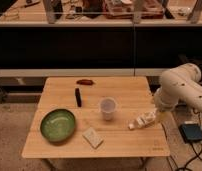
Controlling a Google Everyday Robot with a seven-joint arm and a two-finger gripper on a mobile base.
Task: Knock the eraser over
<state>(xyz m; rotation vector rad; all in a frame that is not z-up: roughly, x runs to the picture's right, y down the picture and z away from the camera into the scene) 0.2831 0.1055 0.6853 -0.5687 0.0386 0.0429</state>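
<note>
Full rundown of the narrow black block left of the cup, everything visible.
The narrow black rectangular block looks matte and dark, no markings legible. It appears to stand on edge on the light wooden table, long side running away from the camera, behind the green round bowl and left of the translucent plastic cup, apart from both. Only the tabletop touches it. The white pincer sits at the table's right side, right of the cup, clear of it.

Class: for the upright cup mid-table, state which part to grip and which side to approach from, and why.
Grip the cup across its side wall, just under the rim, coming in level from the view's right, where the gripper hangs open above the table. The cup stands upright and round, so opposite walls suit a parallel pinch, though a bottle lies between it and the gripper.
</note>
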